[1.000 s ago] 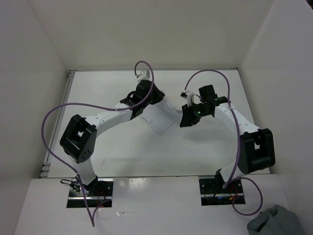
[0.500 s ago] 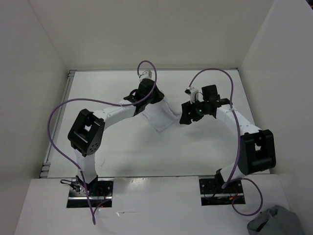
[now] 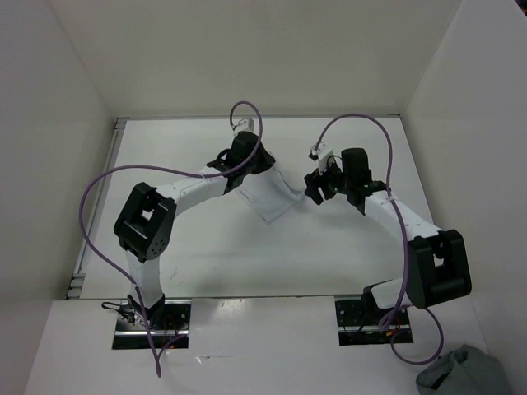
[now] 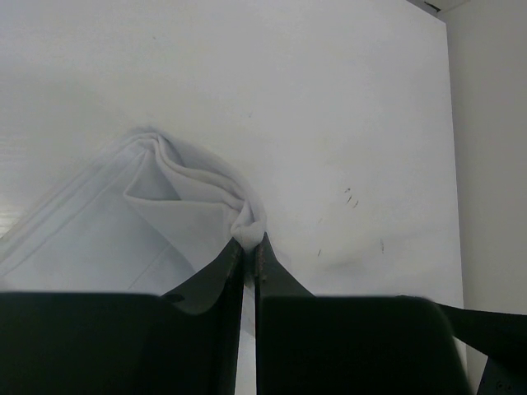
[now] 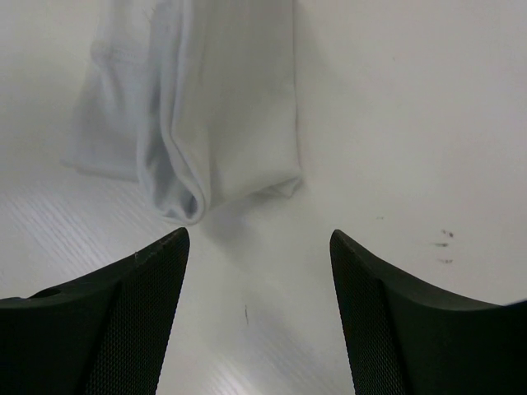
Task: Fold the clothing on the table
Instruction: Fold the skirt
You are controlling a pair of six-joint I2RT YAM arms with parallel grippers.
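The white clothing (image 3: 270, 196) lies partly folded on the table (image 3: 206, 255) between the two arms. My left gripper (image 3: 252, 163) sits at its far left corner. In the left wrist view that gripper (image 4: 249, 240) is shut on a pinched fold of the clothing (image 4: 177, 193). My right gripper (image 3: 318, 186) hangs just right of the cloth's right end. Seen from the right wrist, that gripper (image 5: 259, 237) is open with nothing between its fingers, and the loose folded end of the clothing (image 5: 222, 123) lies just ahead on the table (image 5: 395, 123).
A grey-blue cloth bundle (image 3: 463, 374) sits off the table at the bottom right. White walls enclose the table on the left, back and right. Purple cables loop above both arms.
My right gripper has opened, let go of the clothing's right end and moved a little toward the back of the table. The left gripper keeps its grip and has shifted only slightly.
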